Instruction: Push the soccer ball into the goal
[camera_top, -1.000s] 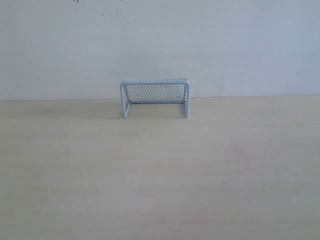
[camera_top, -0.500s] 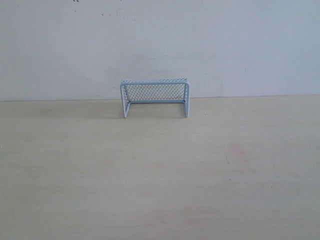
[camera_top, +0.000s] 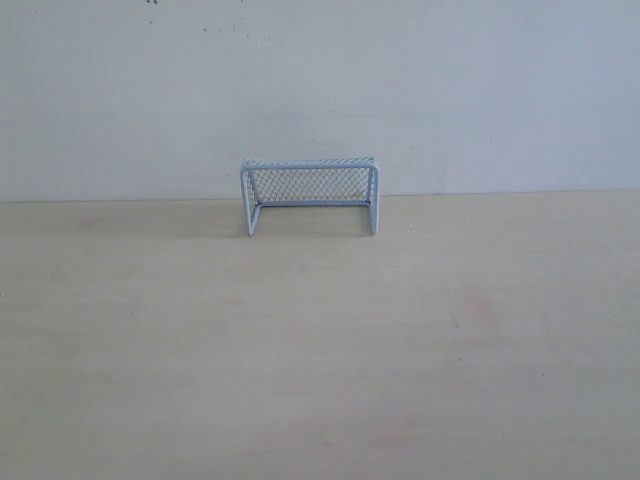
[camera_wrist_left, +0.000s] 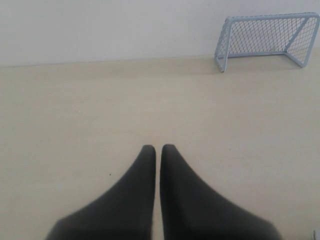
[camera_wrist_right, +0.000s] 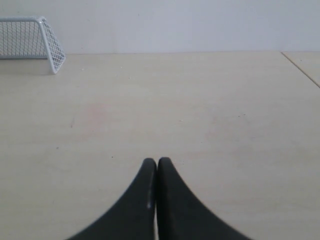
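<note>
goal: stands on the bench, at its far edge, midway across
wall: rises just behind the goal

Pale wooden table below plain white wall.

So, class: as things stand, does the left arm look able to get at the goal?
Probably yes: only bare table lies between the left arm's shut jaws and the goal; nothing stands in the way, though its reach cannot be judged.
</note>
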